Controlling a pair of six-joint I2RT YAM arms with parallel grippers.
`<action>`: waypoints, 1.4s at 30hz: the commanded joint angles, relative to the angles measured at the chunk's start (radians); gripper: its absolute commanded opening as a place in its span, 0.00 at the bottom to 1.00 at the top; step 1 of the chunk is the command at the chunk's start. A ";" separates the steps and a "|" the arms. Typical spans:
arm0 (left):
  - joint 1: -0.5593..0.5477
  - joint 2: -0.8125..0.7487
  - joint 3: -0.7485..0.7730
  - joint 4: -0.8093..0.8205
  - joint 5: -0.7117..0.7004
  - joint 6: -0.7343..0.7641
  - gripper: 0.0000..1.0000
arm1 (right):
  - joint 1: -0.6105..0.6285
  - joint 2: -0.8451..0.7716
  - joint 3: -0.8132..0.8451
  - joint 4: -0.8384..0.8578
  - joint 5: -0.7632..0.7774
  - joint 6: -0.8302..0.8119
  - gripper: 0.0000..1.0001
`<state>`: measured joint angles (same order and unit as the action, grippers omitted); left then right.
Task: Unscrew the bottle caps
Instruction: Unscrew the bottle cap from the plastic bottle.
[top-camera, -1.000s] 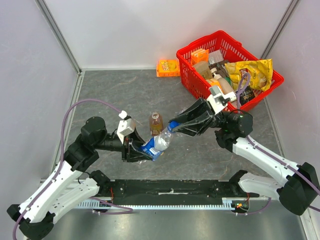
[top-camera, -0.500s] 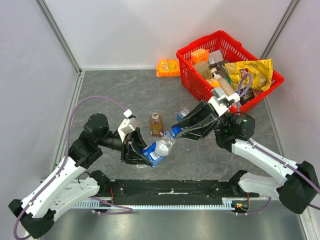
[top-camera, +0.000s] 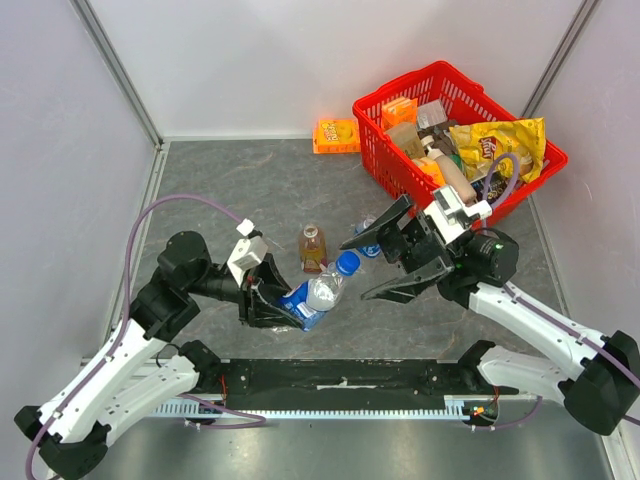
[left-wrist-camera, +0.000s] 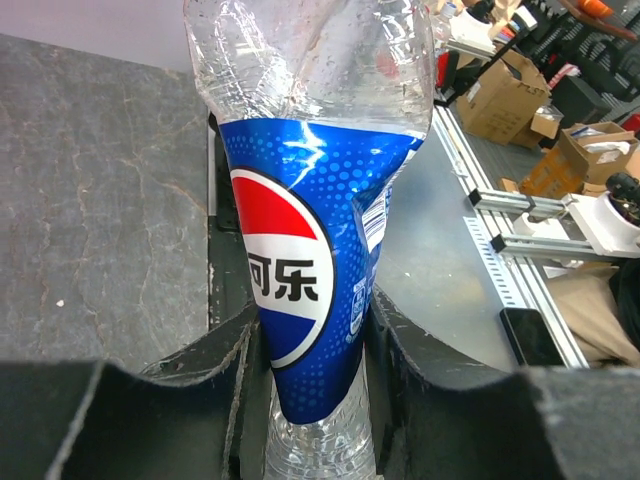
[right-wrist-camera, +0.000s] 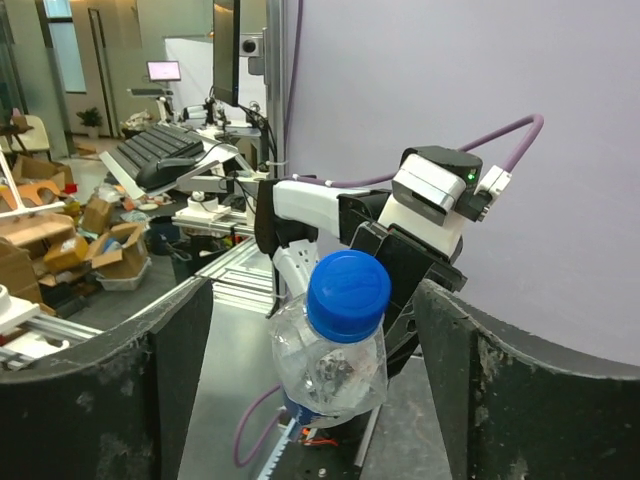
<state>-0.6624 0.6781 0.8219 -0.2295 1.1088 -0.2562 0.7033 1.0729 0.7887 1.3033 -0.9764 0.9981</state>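
While the blue cap (right-wrist-camera: 348, 290) sits on its neck, unscrewing appears unfinished.
Left gripper (top-camera: 280, 303) clamps the Pepsi bottle (top-camera: 310, 295) above the tabletop's (top-camera: 240, 190) near edge; right gripper (top-camera: 356, 270) gapes wide near the cap, not touching.

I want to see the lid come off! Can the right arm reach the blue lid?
Probably yes. The right pincer is open and faces the blue lid, with nothing in the way. The left pincer grips the bottle.
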 joint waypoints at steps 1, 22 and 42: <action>0.001 -0.014 0.017 0.027 -0.018 0.058 0.02 | 0.005 -0.031 0.041 0.013 -0.035 -0.033 0.91; 0.003 -0.026 -0.020 -0.143 -0.343 0.209 0.02 | 0.005 -0.157 0.138 -0.706 0.339 -0.395 0.98; 0.003 -0.015 0.022 -0.163 -0.779 0.255 0.02 | 0.004 -0.110 0.144 -0.881 0.666 -0.371 0.98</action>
<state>-0.6624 0.6861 0.8242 -0.4362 0.3927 -0.0471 0.7052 0.9565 0.8940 0.4526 -0.4034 0.6201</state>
